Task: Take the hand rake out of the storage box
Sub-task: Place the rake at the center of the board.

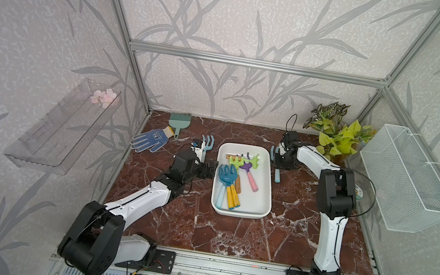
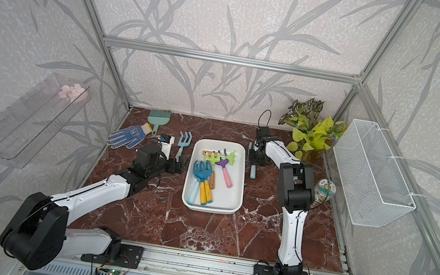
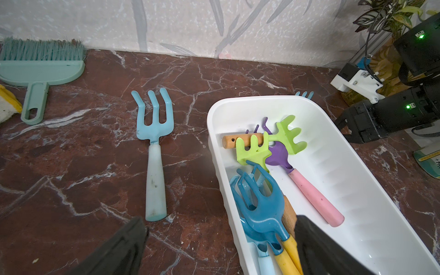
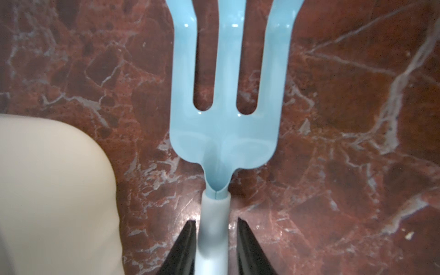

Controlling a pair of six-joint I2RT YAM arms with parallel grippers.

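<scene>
Storage box [image 1: 258, 201]: white tub, set flat at the middle of the marble table [image 1: 227, 235], its long side running away from the robot. Contents: dark-blue rakes [image 3: 264, 207] stacked along its left wall, green rakes [image 3: 252, 152] and a wooden handle [image 3: 240, 140] at the far end, and a purple rake [image 3: 277, 157] with a pink handle across the centre.

Hand rake [image 1: 277, 177]: light blue, outside the box. It lies flat on the table just beside the box's right wall, tines pointing away from the robot.

Right gripper [image 4: 215, 225]: lowered over that rake's handle. Jaws slightly parted, one finger on either side, with a thin strip of table visible between each finger and the handle. Not clamped.

Left gripper [image 3: 220, 221]: jaws spread wide, holding nothing. It hovers over the table just left of the box.

Second light-blue rake [image 3: 154, 133]: on the table left of the box, clear of both grippers
</scene>
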